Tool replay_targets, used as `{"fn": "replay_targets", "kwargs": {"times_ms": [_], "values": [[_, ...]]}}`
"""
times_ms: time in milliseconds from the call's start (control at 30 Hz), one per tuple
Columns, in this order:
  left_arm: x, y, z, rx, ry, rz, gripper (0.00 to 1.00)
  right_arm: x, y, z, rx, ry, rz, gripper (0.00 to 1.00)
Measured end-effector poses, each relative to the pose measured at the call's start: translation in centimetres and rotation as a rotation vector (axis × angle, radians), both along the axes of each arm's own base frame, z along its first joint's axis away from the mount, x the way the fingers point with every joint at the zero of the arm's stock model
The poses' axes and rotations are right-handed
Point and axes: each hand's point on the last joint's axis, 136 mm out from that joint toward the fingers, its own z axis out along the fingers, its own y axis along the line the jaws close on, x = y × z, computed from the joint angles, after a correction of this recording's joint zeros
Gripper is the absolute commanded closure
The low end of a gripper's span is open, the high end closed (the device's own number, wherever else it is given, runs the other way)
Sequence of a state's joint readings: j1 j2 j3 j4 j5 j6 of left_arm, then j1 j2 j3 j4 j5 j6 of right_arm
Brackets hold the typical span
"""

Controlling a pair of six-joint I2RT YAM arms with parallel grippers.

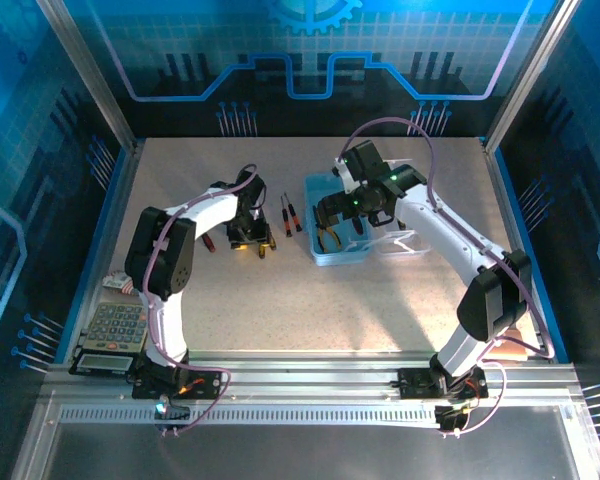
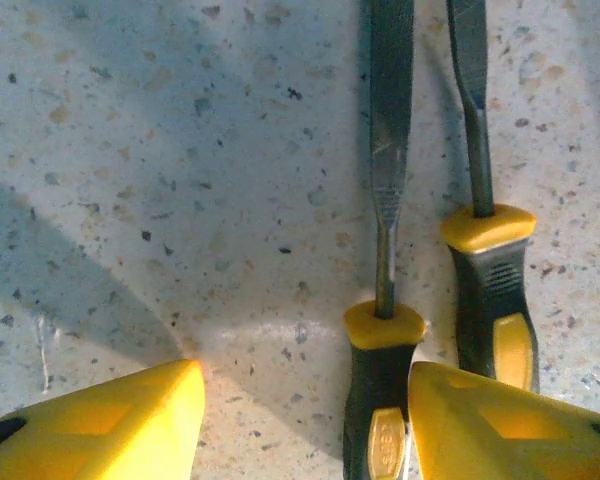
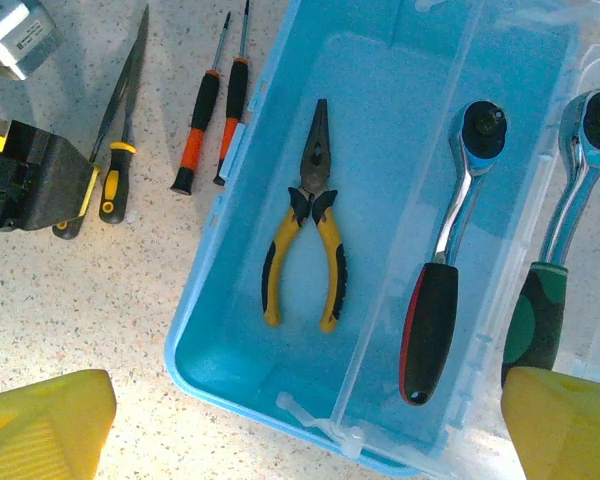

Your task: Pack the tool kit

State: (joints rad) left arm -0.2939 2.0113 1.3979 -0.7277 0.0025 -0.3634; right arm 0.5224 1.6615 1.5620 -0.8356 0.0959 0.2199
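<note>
Speckled table with box, screwdrivers, calculator

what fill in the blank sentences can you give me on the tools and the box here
1. The yellow-handled pliers lie ____ the blue box.
2. ____ orange-handled screwdrivers lie on the table beside the box.
3. The ratchet nearest the pliers has a black and ____ handle.
4. In the top view the calculator sits at the table's near ____ corner.
Missing words: inside; two; red; left.
</note>
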Motion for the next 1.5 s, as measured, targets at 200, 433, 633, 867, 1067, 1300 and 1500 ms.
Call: {"fn": "replay_targets", "kwargs": {"times_ms": [200, 433, 633, 867, 1067, 1300, 1500], "values": [[0.1, 0.2, -0.2, 0.022, 0.011, 0.001, 0.54, 0.1, -0.3, -0.1, -0.002, 0.001, -0.007, 0.0], [0.0, 0.8, -0.4, 0.057, 0.019, 0.004, 0.67, 0.1, -0.6, -0.4, -0.005, 0.008, -0.015, 0.0], [-0.1, 1.5, -0.5, 0.089, 0.023, 0.005, 0.83, 0.1, -0.7, -0.3, -0.005, 0.008, -0.016, 0.0], [-0.1, 1.6, -0.4, 0.095, 0.021, 0.008, 0.97, -0.1, -1.0, 0.3, 0.002, -0.005, -0.021, 0.0], [-0.2, 1.7, -0.1, 0.093, 0.014, 0.009, 1.0, -0.3, -1.1, 0.4, 0.005, -0.007, -0.019, 0.0], [-0.2, 2.1, 3.2, 0.102, -0.04, -0.006, 1.0, -1.0, -1.7, 0.8, 0.039, 0.002, -0.019, 0.0], [0.5, 1.7, 8.0, 0.06, -0.144, -0.01, 1.0, -1.3, -1.5, 2.0, 0.103, -0.014, -0.017, 0.0]]}}
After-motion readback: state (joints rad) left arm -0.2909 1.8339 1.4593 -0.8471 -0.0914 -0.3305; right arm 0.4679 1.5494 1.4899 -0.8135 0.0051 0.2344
